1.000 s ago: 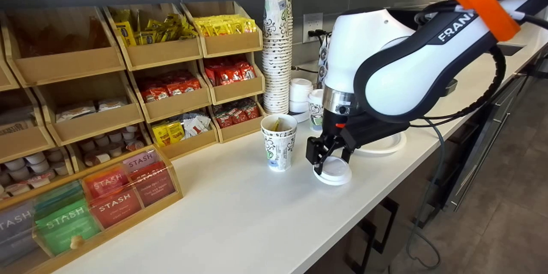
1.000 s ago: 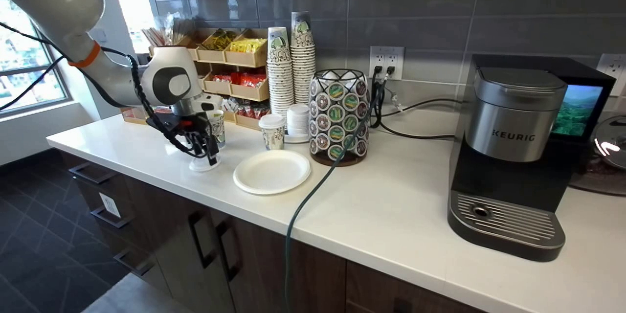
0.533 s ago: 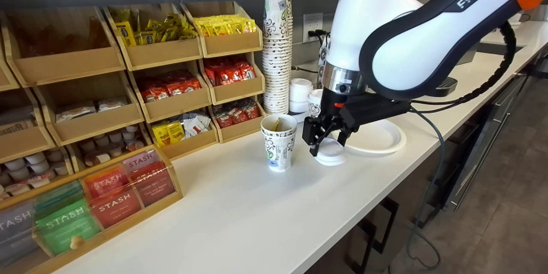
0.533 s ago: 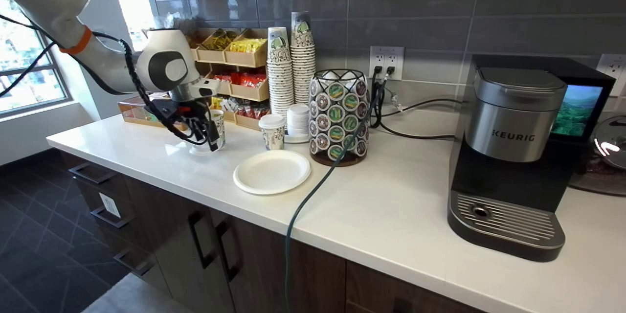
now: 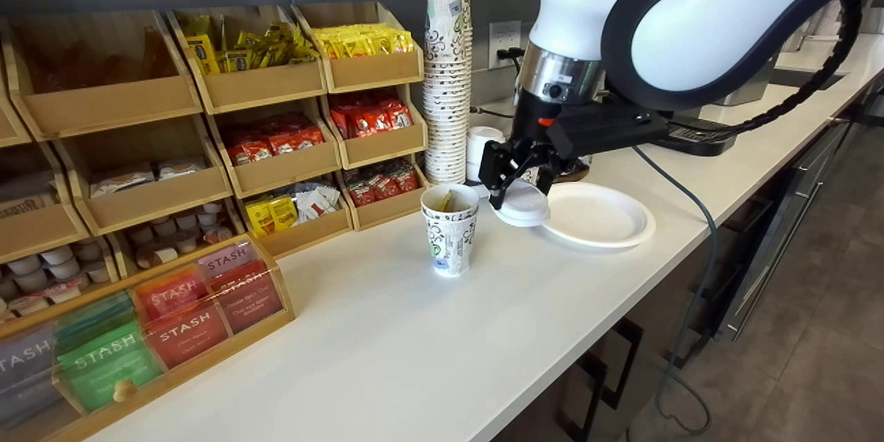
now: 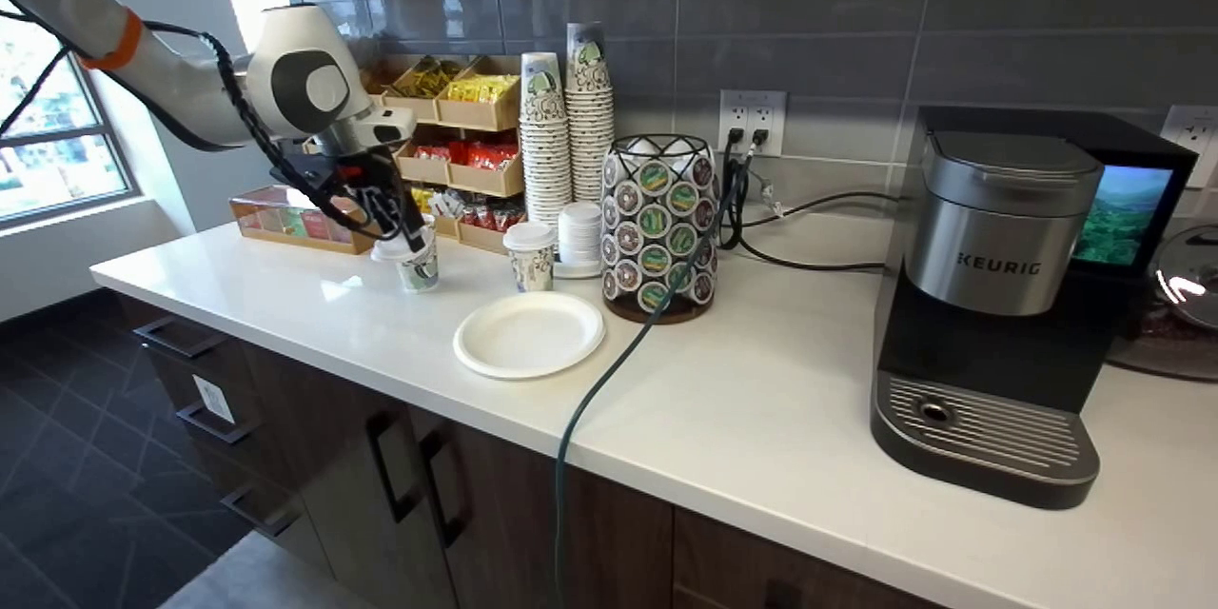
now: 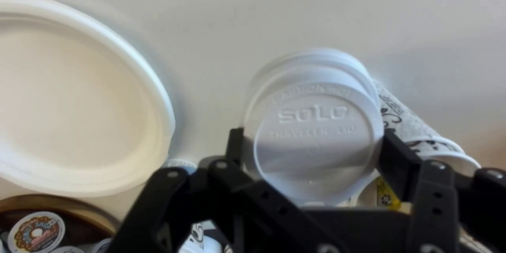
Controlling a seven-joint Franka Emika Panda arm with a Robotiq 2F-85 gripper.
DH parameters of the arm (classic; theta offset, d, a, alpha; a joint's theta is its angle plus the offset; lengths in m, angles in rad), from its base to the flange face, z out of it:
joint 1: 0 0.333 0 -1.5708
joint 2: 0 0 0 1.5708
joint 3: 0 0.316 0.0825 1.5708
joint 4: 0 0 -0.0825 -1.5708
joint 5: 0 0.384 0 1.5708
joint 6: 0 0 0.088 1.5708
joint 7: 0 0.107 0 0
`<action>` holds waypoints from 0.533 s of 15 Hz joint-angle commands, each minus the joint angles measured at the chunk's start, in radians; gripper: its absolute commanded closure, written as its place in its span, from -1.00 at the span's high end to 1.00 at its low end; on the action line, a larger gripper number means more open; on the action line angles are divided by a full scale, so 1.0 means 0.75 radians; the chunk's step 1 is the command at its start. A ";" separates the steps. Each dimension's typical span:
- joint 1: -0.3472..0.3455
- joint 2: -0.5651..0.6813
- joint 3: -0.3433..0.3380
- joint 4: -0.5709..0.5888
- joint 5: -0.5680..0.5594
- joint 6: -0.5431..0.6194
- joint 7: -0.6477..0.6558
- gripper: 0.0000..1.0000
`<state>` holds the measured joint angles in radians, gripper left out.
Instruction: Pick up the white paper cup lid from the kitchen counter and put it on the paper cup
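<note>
My gripper is holding the white paper cup lid, its fingers on opposite sides of the rim. The white paper cup lid is held above the kitchen counter, slightly tilted. It shows large in the wrist view, with raised lettering on top. The paper cup stands upright on the counter close beside the lid, apart from it in an exterior view. It has a double rim and a yellow packet inside. In the wrist view the cup is partly hidden behind the lid and a finger.
A white plate lies beside the gripper. Tall cup stacks, a lidded cup, a lid stack and a pod rack stand behind. Wooden bins line the wall. A cable crosses the counter.
The gripper has risen with the lid in it. The lid has come up off the counter, and it has moved toward the wall side. The cup and plate have not moved.
</note>
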<state>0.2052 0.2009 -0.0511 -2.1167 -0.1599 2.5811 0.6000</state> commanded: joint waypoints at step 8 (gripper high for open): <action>0.009 -0.034 0.074 0.142 -0.164 -0.172 0.143 0.65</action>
<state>0.2110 0.1508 -0.0177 -2.0656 -0.2520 2.5175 0.6749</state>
